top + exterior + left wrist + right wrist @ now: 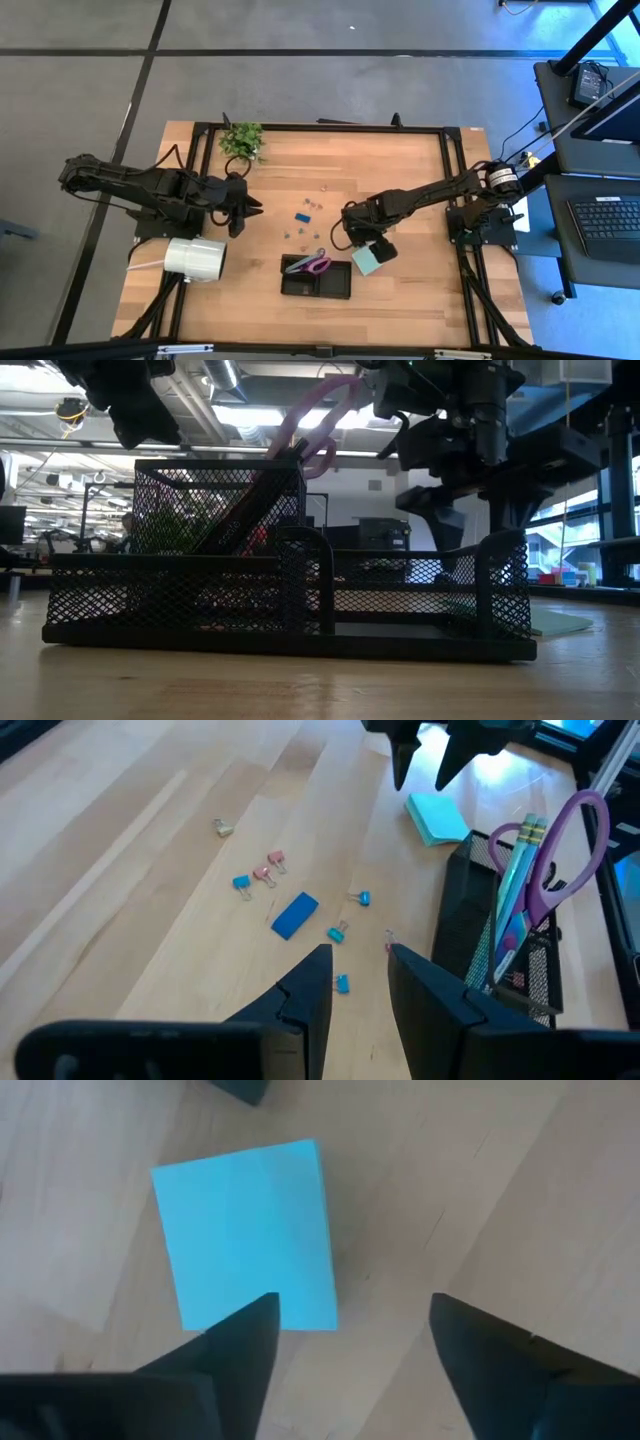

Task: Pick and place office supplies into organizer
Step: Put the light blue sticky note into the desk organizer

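The black mesh organizer [316, 281] [290, 600] [470, 935] stands near the table's near edge. Purple-handled scissors [308, 265] [565, 840] [320, 420] stand blades down in it beside pencils [520, 870]. The pale blue-green sticky-note pad [364, 262] [250, 1230] [437, 818] lies flat on the table, just right of the organizer. My right gripper [362, 242] [352, 1305] is open above the pad's edge, pointing down. My left gripper [250, 210] [358, 960] is open left of the scattered clips [305, 212] [340, 932] and a small blue block [295, 915].
A big white roll [195, 257] lies by the near-left side of the table, below the left arm. A small green plant [242, 140] stands at the far edge. Bare wood lies between the clips and the far edge.
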Available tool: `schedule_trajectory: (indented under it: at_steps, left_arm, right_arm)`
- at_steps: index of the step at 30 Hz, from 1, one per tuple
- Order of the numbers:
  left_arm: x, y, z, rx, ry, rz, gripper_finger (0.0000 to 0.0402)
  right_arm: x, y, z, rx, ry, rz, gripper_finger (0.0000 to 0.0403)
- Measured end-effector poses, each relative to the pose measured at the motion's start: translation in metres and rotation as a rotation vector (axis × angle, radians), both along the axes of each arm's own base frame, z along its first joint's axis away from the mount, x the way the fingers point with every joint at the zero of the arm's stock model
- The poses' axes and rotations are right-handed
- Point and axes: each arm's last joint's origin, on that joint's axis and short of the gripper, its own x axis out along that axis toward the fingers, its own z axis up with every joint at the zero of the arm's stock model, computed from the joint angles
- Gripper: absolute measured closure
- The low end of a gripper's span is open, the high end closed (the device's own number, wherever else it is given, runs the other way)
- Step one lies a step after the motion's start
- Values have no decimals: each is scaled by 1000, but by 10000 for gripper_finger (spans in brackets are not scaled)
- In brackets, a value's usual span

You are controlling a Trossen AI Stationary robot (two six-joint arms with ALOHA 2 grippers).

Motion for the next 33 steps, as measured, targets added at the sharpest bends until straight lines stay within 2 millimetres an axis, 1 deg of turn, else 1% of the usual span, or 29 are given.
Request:
schedule_trajectory:
  at_steps: [3,6,10,16,19,22,27,33]
  left_arm:
    - [0,0,0,0,1,0,306]
    - [0,0,0,-5,1,4,306]
    - [0,0,0,-11,0,9,306]
    - [0,0,0,-12,0,9,306]
    - [0,0,0,-12,0,9,306]
    - [0,0,0,-11,0,9,306]
    - [0,0,0,-13,0,7,306]
    - [0,0,0,-14,1,6,306]
  right_arm:
    - [0,0,0,-3,-3,10,114]
    - [0,0,0,-3,-6,12,103]
    - [2,4,1,-2,-33,22,104]
    - [2,21,-1,35,-46,101,108]
    - [5,22,-6,50,-47,101,108]
    - [8,21,-15,28,-27,88,108]
    - [9,23,-28,17,17,96,108]
    - [11,23,-40,-41,46,85,108]
